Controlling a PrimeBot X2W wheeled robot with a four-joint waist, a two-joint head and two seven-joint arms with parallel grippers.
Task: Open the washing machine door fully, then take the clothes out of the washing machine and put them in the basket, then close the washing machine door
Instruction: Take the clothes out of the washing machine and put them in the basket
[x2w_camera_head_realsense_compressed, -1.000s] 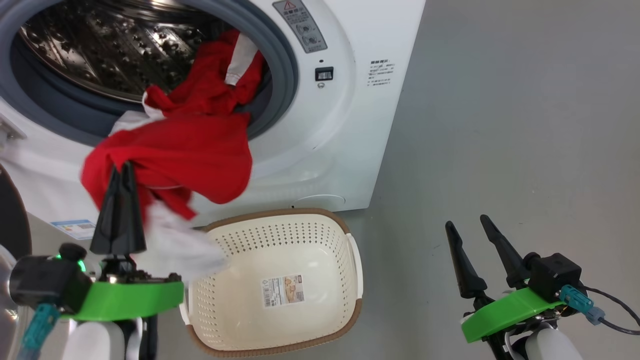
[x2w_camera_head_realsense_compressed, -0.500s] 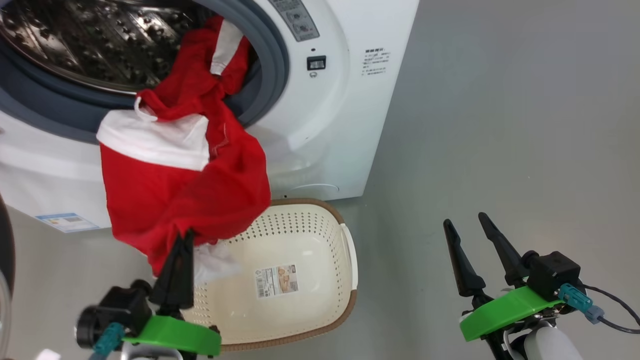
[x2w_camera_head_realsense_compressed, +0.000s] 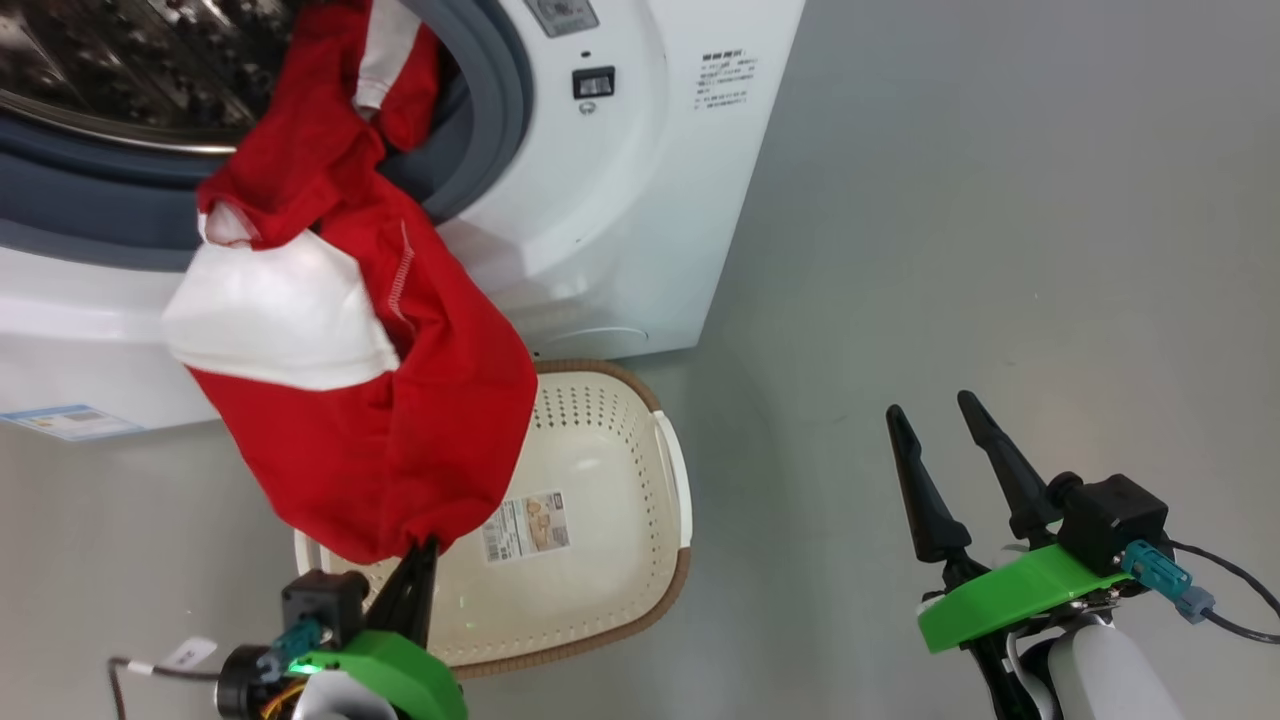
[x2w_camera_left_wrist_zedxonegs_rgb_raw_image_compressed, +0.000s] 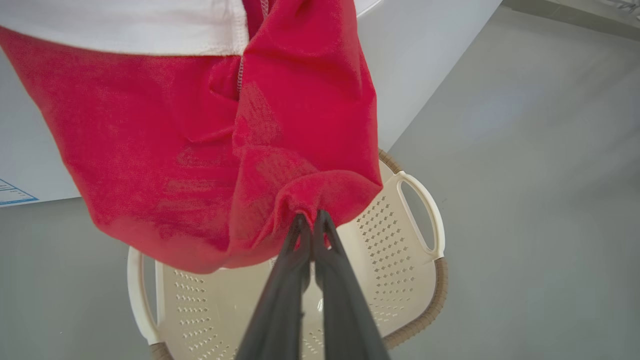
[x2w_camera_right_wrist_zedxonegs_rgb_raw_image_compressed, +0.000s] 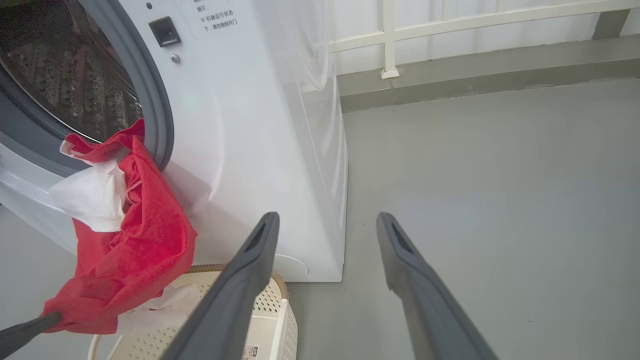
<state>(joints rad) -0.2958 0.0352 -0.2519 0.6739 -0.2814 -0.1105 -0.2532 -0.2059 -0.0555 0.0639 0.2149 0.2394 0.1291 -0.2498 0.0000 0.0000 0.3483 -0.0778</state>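
clothes (x2w_camera_head_realsense_compressed: 420, 430) farther out, over basket (x2w_camera_head_realsense_compressed: 610, 440)

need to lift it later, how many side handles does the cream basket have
2. On the cream-white perforated plastic basket, seen from the left wrist, one white side handle is at that view's right, and the other is at its left. Both show clearly.

The washing machine (x2w_camera_right_wrist_zedxonegs_rgb_raw_image_compressed: 260, 125) bears small lines of Chinese print (x2w_camera_right_wrist_zedxonegs_rgb_raw_image_compressed: 216, 16) beside its door opening and a blue-edged label (x2w_camera_head_realsense_compressed: 62, 422) low on its front, both too fine to read. The sticker (x2w_camera_head_realsense_compressed: 526, 526) in the basket (x2w_camera_head_realsense_compressed: 672, 470) shows a barcode and illegible print.
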